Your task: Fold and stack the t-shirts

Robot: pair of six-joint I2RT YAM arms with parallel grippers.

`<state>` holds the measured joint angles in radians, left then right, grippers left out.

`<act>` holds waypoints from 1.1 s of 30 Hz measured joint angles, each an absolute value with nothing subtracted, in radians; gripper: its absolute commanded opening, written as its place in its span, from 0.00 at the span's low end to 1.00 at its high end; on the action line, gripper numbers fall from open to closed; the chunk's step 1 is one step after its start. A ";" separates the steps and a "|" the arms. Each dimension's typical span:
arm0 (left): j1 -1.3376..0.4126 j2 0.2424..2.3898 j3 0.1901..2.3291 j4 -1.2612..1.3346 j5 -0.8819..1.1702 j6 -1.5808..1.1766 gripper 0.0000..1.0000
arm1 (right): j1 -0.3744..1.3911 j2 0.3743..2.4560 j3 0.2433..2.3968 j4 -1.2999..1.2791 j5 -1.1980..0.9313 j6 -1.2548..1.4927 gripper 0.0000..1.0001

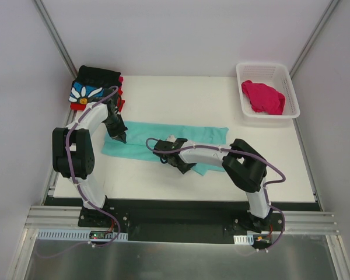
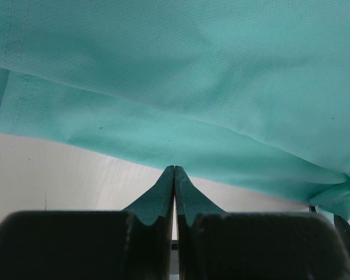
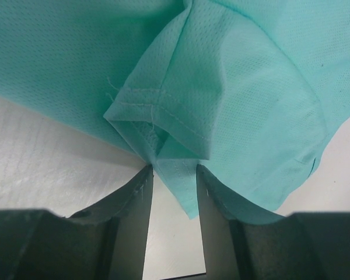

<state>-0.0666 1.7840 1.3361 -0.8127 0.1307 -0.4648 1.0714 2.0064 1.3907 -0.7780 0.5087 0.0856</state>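
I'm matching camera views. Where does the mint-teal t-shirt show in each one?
Top external: mint-teal t-shirt spread mid-table between both grippers.
Left wrist: fills the upper frame.
Right wrist: folded hem corner above the fingers.
Shared landmark: white table under the cloth.

The right arm (image 1: 204, 154) covers the middle of the mint-teal shirt (image 1: 163, 140). In both wrist views this shirt is cut off by the picture edges.
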 measured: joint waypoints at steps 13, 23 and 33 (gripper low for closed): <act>-0.067 1.784 1.336 -0.813 0.131 -0.465 0.00 | 1.071 2.027 1.395 -0.784 0.511 0.074 0.08; -0.067 1.784 1.336 -0.809 0.131 -0.468 0.09 | 1.071 2.027 1.397 -0.800 0.514 0.073 0.04; -0.057 1.838 1.312 -0.758 0.126 -0.495 0.16 | 1.060 1.974 1.397 -0.827 0.517 0.073 0.03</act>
